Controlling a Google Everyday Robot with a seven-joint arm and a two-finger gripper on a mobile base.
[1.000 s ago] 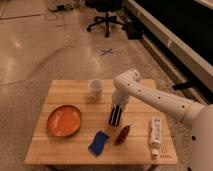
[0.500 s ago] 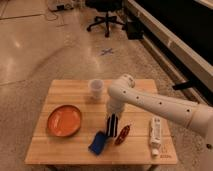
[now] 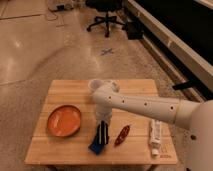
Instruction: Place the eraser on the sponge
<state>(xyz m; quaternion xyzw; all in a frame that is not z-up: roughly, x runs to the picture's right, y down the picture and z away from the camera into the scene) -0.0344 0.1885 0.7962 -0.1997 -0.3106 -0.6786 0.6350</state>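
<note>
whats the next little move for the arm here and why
Probably ease straight down a touch while opening the gripper. The gripper is empty, directly over the sponge. The gripper's fingertips look at or just above the blue pad, but I cannot tell whether they touch. Sideways alignment looks right, so only a short descent seems needed.

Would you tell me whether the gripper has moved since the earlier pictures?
Yes: the gripper has moved leftward, away from the white tube, toward the sponge.
</note>
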